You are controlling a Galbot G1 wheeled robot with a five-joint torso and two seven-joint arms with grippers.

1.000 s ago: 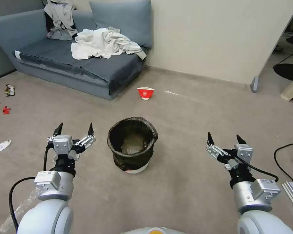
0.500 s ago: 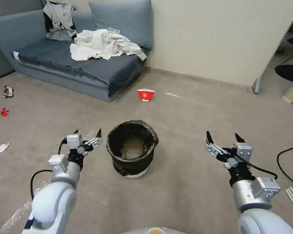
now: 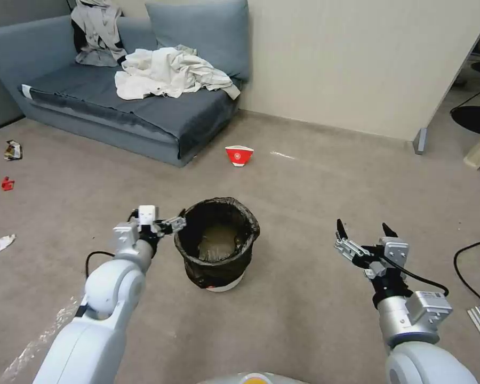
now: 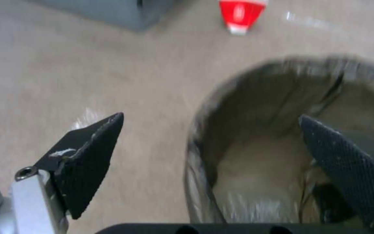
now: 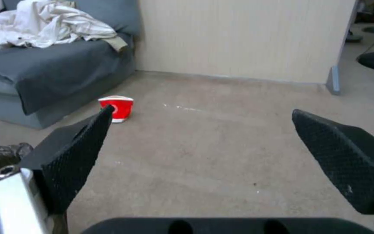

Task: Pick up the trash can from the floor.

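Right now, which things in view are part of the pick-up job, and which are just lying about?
Job: bin on the floor; left gripper, open astride the bin's rim; right gripper, open, hanging apart.

Lying about: red cup, sofa with clothes, litter, cable.

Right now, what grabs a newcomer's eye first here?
The trash can, lined with a dark bag, stands upright on the floor between the arms. The left gripper sits open at its rim, one finger over the opening and one outside. The right gripper hangs open off to the side; beyond, a red paper cup sits near the sofa.
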